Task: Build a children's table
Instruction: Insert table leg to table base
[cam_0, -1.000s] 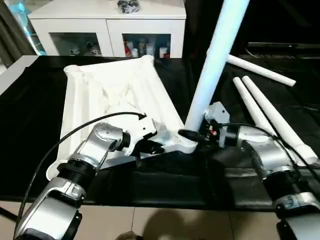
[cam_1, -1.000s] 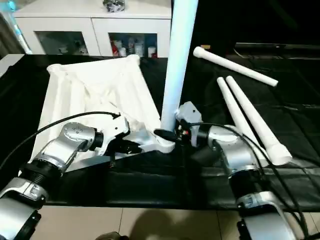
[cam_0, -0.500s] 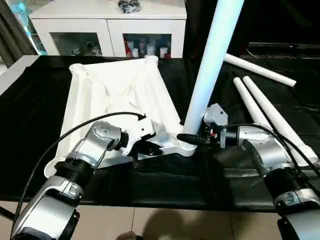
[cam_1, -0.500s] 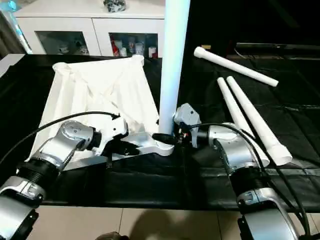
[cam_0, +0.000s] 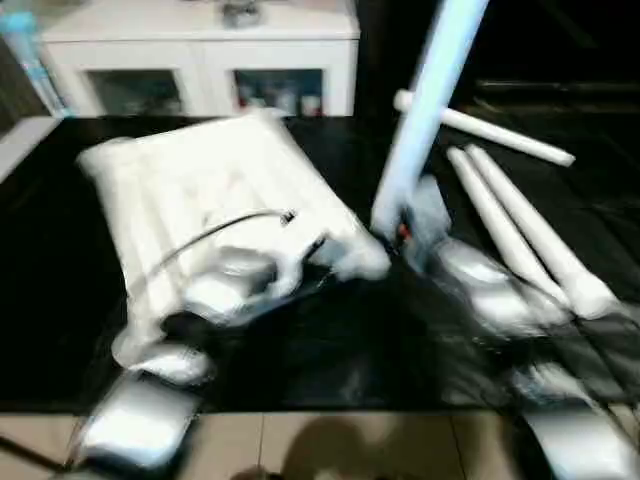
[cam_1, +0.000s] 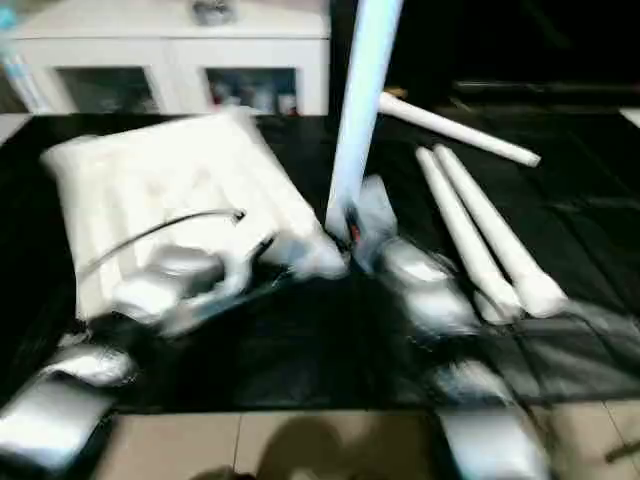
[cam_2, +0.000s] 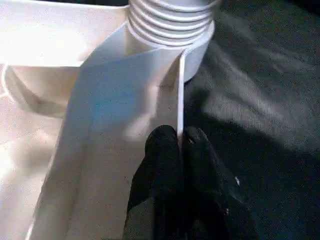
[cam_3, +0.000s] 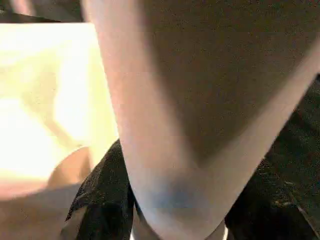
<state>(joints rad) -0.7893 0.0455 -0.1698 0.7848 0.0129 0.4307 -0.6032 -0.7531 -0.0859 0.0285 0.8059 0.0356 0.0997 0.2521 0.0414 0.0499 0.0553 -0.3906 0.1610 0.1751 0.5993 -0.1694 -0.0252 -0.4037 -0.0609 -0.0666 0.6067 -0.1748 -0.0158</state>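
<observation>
You are mid-way through fitting the first leg (cam_0: 425, 110) into a corner socket (cam_2: 192, 45) of the upturned table top (cam_0: 200, 190), which lies on the black counter (cam_0: 60, 300). Your left end effector (cam_2: 177, 145) is pinched shut on a thin rib of the table top just beside that socket. Your right end effector (cam_0: 400, 232) sits closed around the leg's base. Three spare legs (cam_0: 510, 215) lie on the far side of the standing leg from the table top. Next, turn the leg home while bracing the top.
</observation>
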